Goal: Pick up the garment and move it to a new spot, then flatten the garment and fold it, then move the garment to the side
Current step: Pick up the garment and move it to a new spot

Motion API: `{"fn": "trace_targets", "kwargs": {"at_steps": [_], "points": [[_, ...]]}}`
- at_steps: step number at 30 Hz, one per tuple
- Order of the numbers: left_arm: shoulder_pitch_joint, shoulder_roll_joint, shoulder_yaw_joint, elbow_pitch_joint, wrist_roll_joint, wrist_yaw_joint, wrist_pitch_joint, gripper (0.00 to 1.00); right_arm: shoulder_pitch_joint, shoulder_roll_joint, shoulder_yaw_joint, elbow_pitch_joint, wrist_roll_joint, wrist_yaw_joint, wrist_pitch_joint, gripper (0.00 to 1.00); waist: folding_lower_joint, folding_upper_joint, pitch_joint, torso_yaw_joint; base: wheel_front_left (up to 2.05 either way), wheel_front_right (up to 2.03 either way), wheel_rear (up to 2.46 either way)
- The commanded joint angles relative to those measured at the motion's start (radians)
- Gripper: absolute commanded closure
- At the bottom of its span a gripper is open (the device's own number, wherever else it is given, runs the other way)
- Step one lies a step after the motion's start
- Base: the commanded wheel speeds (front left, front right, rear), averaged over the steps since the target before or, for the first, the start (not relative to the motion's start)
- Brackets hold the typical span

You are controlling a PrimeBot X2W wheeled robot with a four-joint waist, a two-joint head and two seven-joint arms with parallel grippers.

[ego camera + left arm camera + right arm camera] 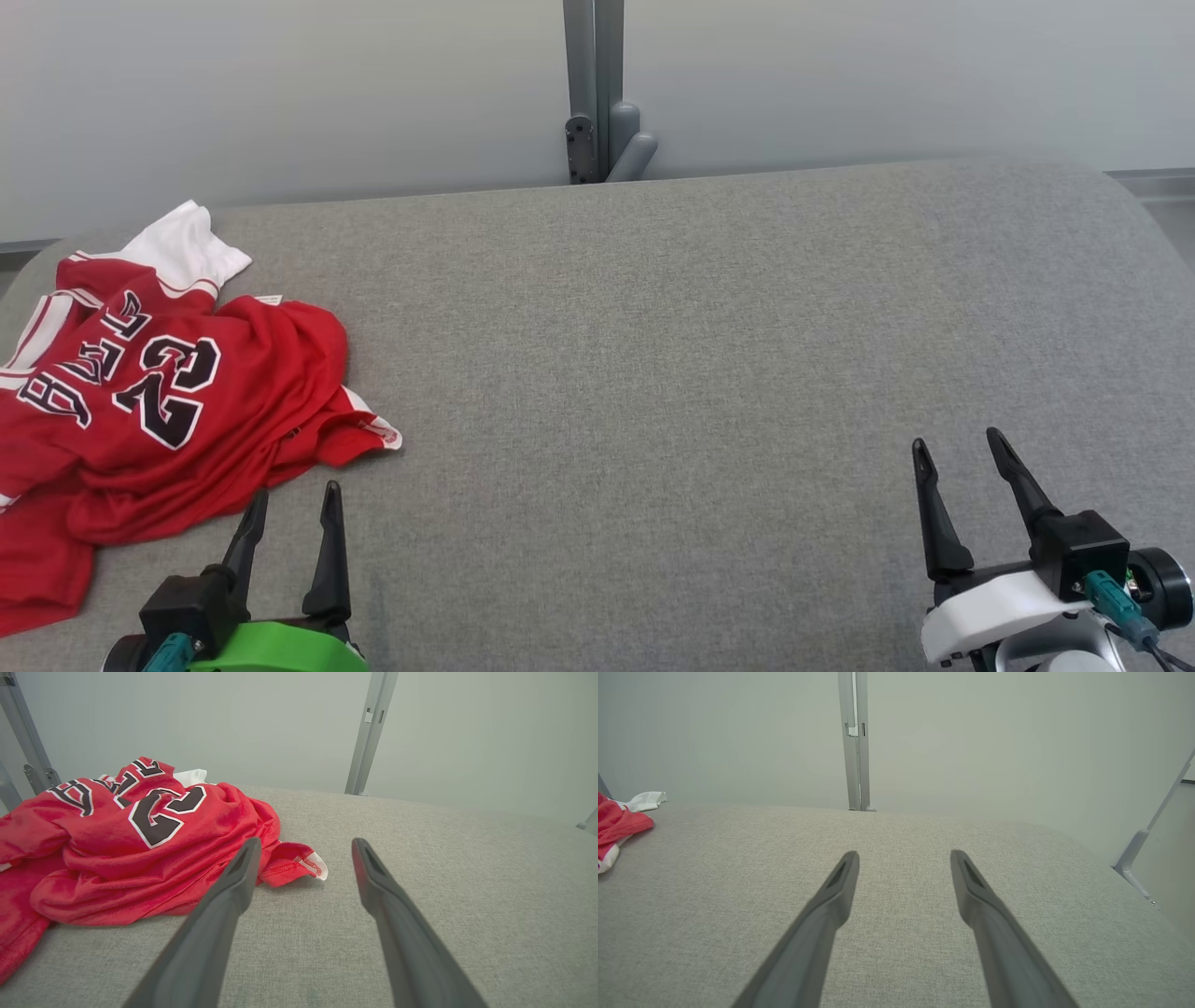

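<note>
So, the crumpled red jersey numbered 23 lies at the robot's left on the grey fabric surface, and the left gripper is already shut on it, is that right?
Not quite: the left gripper is open and empty, as the left wrist view shows. The crumpled red jersey does lie there.

L gripper (295, 491) + R gripper (956, 438), fingers (329, 551) spread

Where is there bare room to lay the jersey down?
Bare: the grey surface right of the jersey, through to its right end, from back post to right end effector. Crowded: the left end, where the crumpled jersey lies ahead of the left end effector.
</note>
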Motion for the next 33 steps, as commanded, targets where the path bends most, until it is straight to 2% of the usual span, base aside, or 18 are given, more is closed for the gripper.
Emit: {"fn": "trace_targets", "kwargs": {"at_steps": [1,5,21,27,33], "points": [[0.005,0.004,0.001,0.000,0.019,0.002,-0.009,0.00,0.014,-0.003,-0.001,0.001,-0.021,0.000,-0.010,0.00,-0.0001,0.0047,0.001,0.000,0.00,0.00,0.00],[0.009,0.005,-0.002,0.003,0.042,0.002,-0.017,0.00,0.018,-0.003,-0.002,-0.001,-0.049,0.000,-0.015,0.00,-0.0001,0.0049,0.000,0.001,0.00,0.00,0.00],[0.007,0.003,-0.008,0.012,0.031,0.002,-0.014,0.00,0.019,-0.003,-0.001,0.003,-0.034,0.000,-0.015,0.00,-0.0001,0.0049,-0.004,0.010,0.00,0.00,0.00],[0.005,0.003,-0.009,0.014,0.027,0.002,-0.014,0.00,0.022,-0.003,0.001,-0.004,-0.027,0.000,-0.015,0.00,-0.0001,0.0049,-0.007,0.052,0.00,0.00,0.00],[0.014,0.002,-0.007,0.018,0.032,0.002,-0.014,0.00,0.028,-0.003,0.017,-0.001,-0.020,0.000,-0.014,0.00,-0.0001,0.0049,-0.017,0.154,0.00,0.00,0.00]]}}
